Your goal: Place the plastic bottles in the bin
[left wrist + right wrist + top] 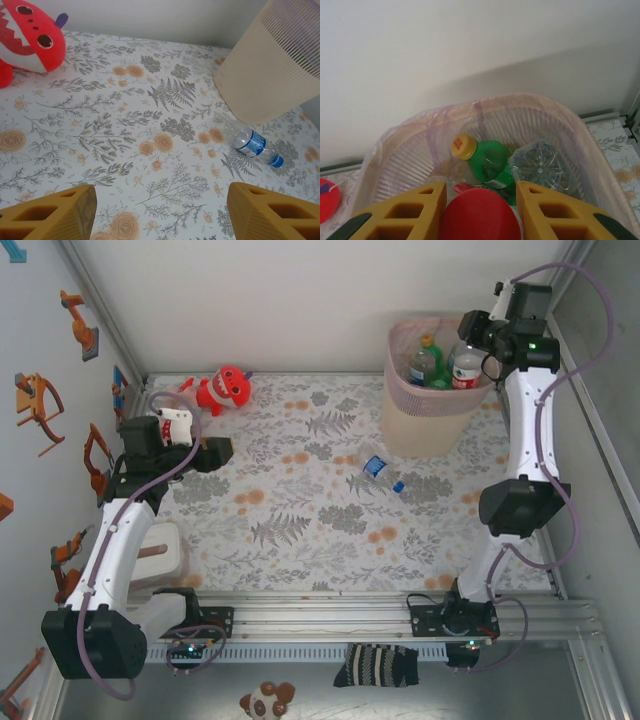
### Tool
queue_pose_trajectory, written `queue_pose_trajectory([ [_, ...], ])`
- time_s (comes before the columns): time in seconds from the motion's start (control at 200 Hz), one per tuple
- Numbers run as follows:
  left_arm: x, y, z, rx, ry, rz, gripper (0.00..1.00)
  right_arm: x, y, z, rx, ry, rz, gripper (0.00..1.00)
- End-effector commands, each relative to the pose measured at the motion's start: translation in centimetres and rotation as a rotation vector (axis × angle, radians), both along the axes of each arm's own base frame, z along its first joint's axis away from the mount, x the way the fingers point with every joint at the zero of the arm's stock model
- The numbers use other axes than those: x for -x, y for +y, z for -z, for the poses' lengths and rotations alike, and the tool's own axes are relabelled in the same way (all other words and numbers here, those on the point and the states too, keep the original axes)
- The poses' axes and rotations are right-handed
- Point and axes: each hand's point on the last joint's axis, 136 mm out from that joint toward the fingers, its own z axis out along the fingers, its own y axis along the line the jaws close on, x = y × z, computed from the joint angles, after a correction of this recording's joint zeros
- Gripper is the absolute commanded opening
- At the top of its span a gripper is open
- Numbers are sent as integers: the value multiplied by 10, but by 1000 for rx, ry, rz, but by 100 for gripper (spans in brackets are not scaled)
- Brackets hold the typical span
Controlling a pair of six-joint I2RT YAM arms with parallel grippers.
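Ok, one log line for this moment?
left gripper open, empty | right gripper shut on red-capped bottle over bin | clear bottle lying on table | green bottle in bin

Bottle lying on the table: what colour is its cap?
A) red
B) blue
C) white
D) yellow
B: the bottle lying on its side beside the bin has a blue cap at its end and a blue label around its middle.
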Motion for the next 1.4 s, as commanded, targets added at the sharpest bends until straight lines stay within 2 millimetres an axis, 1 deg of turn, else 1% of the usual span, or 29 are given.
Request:
queue_pose_trajectory([
  [0.0, 3, -4, -8, 21, -23, 20, 69, -3, -2, 50, 22, 143, -6, 20],
  [0.045, 3, -3, -8, 19, -25, 19, 69, -7, 0, 62, 11, 167, -17, 22],
  [0.11, 3, -2, -7, 15, -22, 15, 69, -13, 4, 74, -4, 187, -38, 24],
  [0.165, 3, -3, -7, 15, -22, 16, 69, -18, 10, 81, -4, 195, -63, 29],
  [0.265, 3, -3, -8, 15, -22, 15, 69, -23, 28, 84, -14, 195, -151, 36],
  [0.335, 3, -3, -8, 15, -23, 17, 69, -23, 42, 81, -30, 194, -212, 41],
  [0.406, 3, -3, -7, 16, -21, 17, 69, -20, 50, 73, -36, 188, -242, 48],
  [0.436, 3, -3, -8, 15, -23, 17, 69, -17, 53, 65, -40, 174, -257, 51],
  [0.521, 3, -3, -7, 15, -22, 17, 69, -8, 54, 44, -37, 129, -261, 59],
  [0.631, 2, -3, -7, 17, -19, 16, 69, 4, 50, 16, 4, 54, -243, 63],
  [0.681, 2, -2, -7, 18, -20, 15, 69, 8, 47, 8, 19, 31, -233, 64],
  [0.721, 2, -3, -8, 18, -20, 15, 69, 11, 47, 5, 28, 22, -232, 64],
  [0.776, 3, -3, -9, 19, -23, 16, 69, 13, 47, 5, 35, 27, -233, 63],
  [0.851, 3, -3, -9, 19, -27, 15, 69, 13, 46, 15, 44, 54, -234, 59],
  [0.956, 3, -3, -10, 19, -28, 16, 69, 9, 45, 42, 86, 110, -237, 47],
  [1.011, 4, -3, -10, 19, -28, 15, 69, 6, 43, 60, 135, 147, -232, 45],
  [1.097, 4, -3, -10, 20, -30, 15, 69, 4, 31, 91, 209, 231, -198, 40],
  [1.147, 4, -3, -11, 20, -32, 15, 69, 4, 21, 108, 251, 285, -164, 37],
  [1.217, 5, -3, -12, 19, -36, 17, 69, 5, 9, 124, 296, 344, -122, 34],
  [1.247, 5, -3, -12, 20, -35, 17, 69, 6, 7, 125, 301, 355, -117, 33],
  [1.292, 5, -3, -12, 21, -36, 16, 69, 8, 9, 123, 293, 351, -123, 32],
  [1.392, 4, -3, -11, 21, -33, 15, 69, 12, 19, 100, 249, 292, -139, 32],
])
